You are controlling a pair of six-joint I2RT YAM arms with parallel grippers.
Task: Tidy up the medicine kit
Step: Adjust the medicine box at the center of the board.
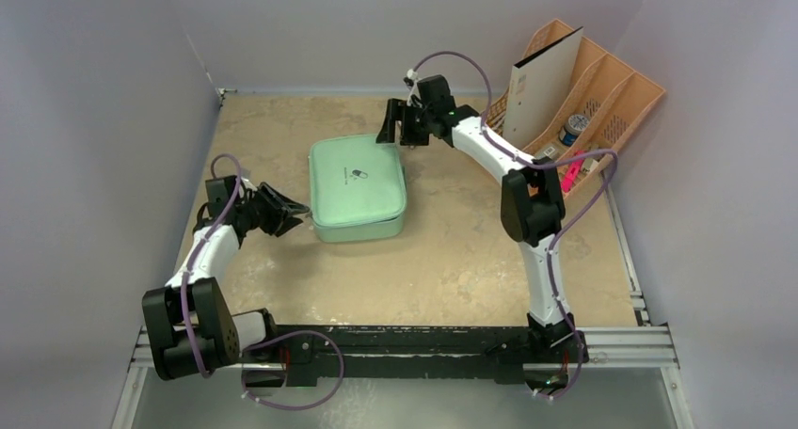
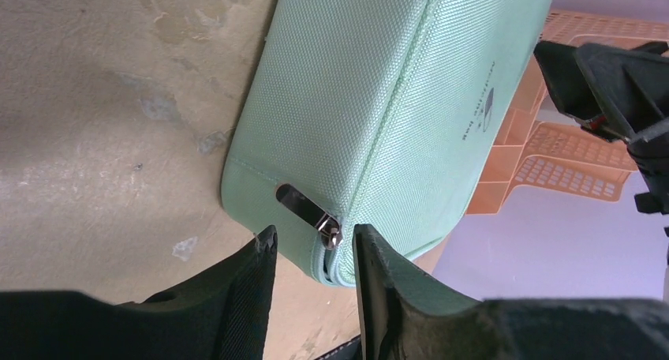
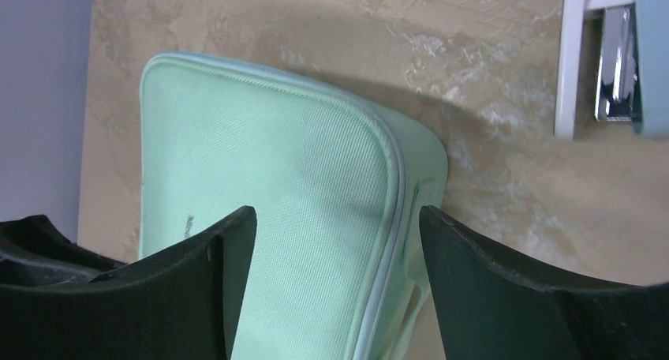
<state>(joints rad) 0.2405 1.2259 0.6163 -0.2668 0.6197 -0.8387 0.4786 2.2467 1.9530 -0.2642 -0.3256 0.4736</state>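
kit and room
- table (image 1: 452, 269) is walled on the left and far sides; a metal rail runs along the right edge. bare top lies open near and right of the kit, with a narrower strip on its left.
- medicine kit (image 1: 358, 186) lies flat and zipped shut, left of table centre, lid and small dark logo facing up. it looks nearly square from above; the long axis seems to run away from the arm bases, a little skewed, but that is hard to tell. zipper pull (image 2: 330, 232) sits at the near-left corner.

grippers
- left gripper (image 1: 292, 213) is low at that near-left corner. its fingers stand apart with the pull just at the gap, and no pad is seen touching it.
- right gripper (image 1: 400, 128) is just beyond the far-right corner, jaws spread wide and holding nothing. its wrist view shows the kit's edge below the gap.

surroundings
- peach-orange organizer (image 1: 602, 100) fills the far-right corner, well apart from the kit. it holds a white board (image 1: 546, 86) leaning in one slot.
- the right arm's forearm crosses the space between the kit and the organizer.
- white bracket (image 3: 599, 60) sits at the table's edge.
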